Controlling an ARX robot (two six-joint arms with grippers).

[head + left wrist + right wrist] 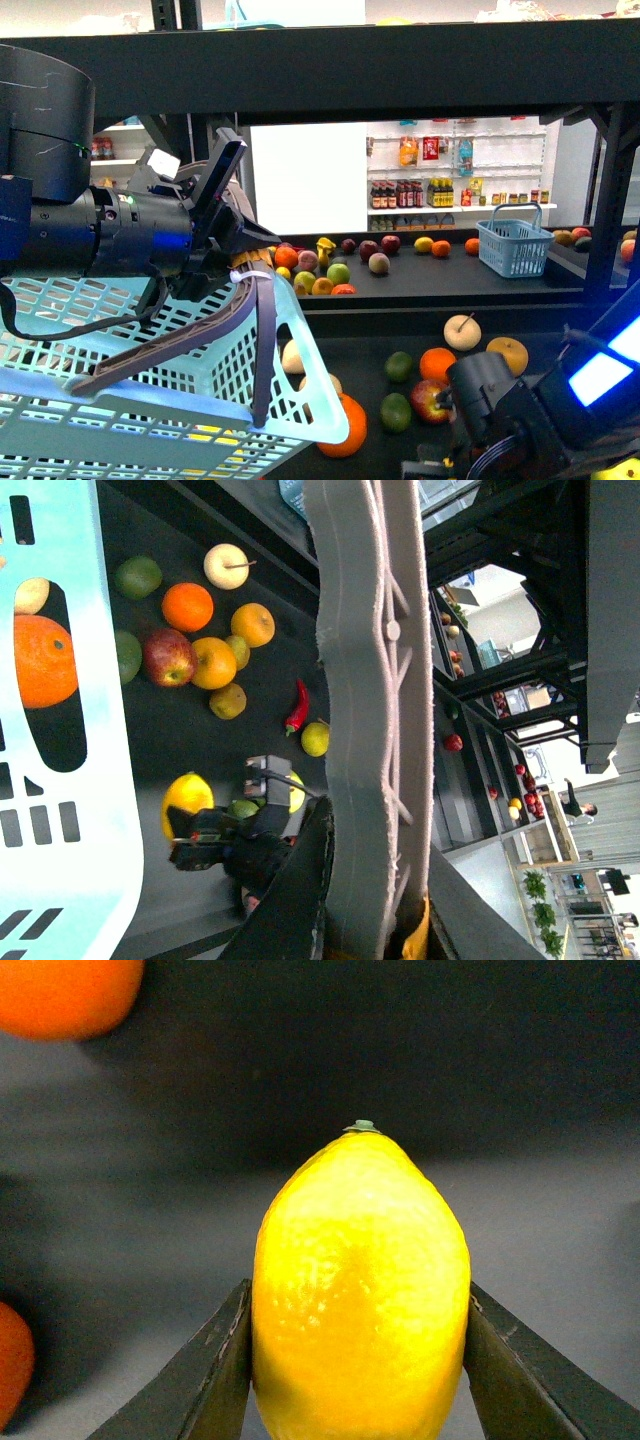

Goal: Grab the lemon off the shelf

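The bright yellow lemon [360, 1290] stands stem end up between the two dark fingers [215, 1365] of my right gripper [358, 1380], which is shut on its sides just over the dark tray of the shelf [560, 1210]. The left wrist view shows the same lemon [186, 794] in the right gripper [198, 832] on the lower tray. My left gripper [243, 262] is shut on the grey basket handle [180, 342] of a light-blue basket [150, 425] at the front left. In the front view my right arm [500, 415] reaches down and the lemon is hidden.
Oranges [437, 362], apples [430, 400], green fruit [397, 411] and a red chili [297, 708] lie on the lower tray. A small blue basket [515, 248] and more fruit sit on the tray above. A black upright post [605, 215] stands at the right; white store shelving [450, 190] lies beyond.
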